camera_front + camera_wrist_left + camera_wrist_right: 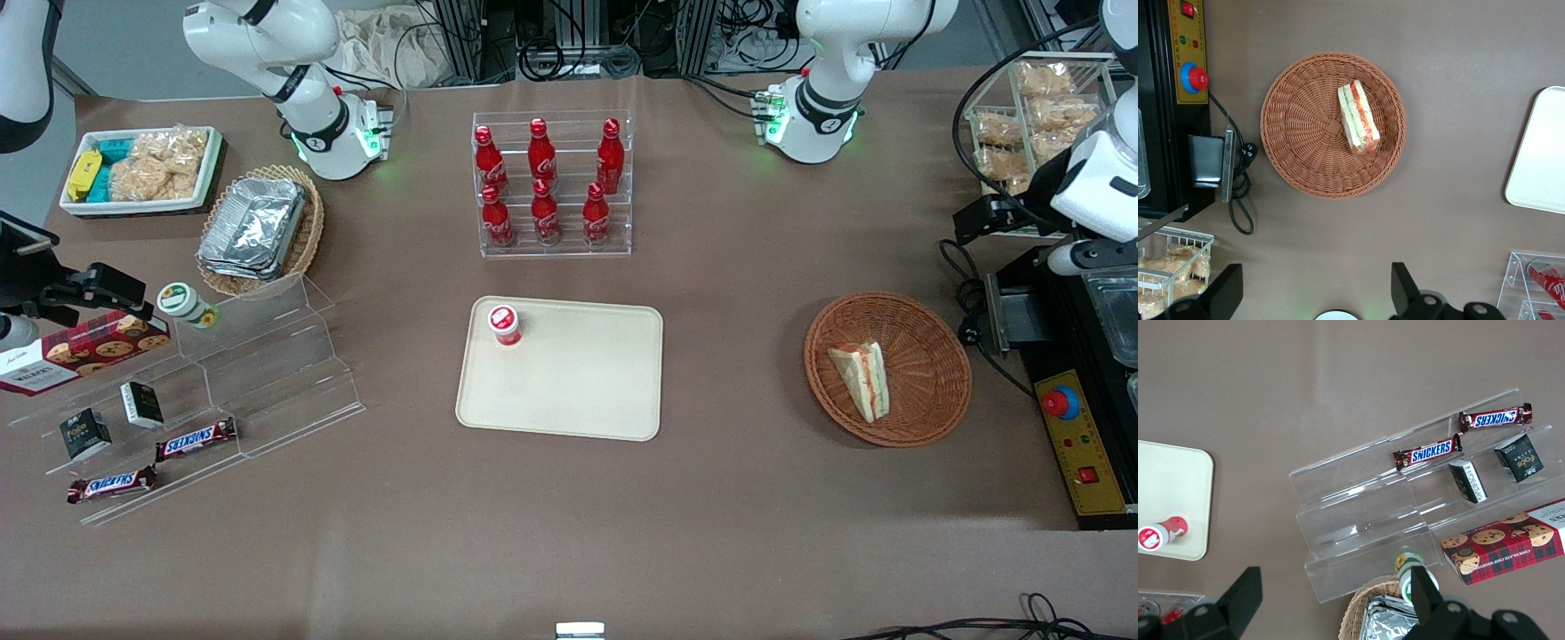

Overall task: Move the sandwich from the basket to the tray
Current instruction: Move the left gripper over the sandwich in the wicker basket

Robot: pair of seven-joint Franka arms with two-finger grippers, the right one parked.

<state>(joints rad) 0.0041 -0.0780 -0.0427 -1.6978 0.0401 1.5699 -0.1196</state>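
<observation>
The sandwich (861, 378), a white bread wedge with an orange-red and green stripe, lies in the round reddish-brown wicker basket (933, 329) toward the working arm's end of the table. In the left wrist view the sandwich (1358, 119) lies off-centre in the basket (1305, 120). The cream tray (578, 382) lies at the table's middle with a small red-capped cup (504, 324) on it; its edge also shows in the left wrist view (1541, 160). My left gripper (978, 222) hangs high above the table, farther from the front camera than the basket. Its fingers are wide open and empty (1315, 293).
A black control box with a red button (1076, 444) stands beside the basket at the table's end. A wire rack of snacks (1040, 107) is farther back. A clear rack of red bottles (551, 182) stands farther than the tray. Clear steps with snacks (222, 373) lie toward the parked arm's end.
</observation>
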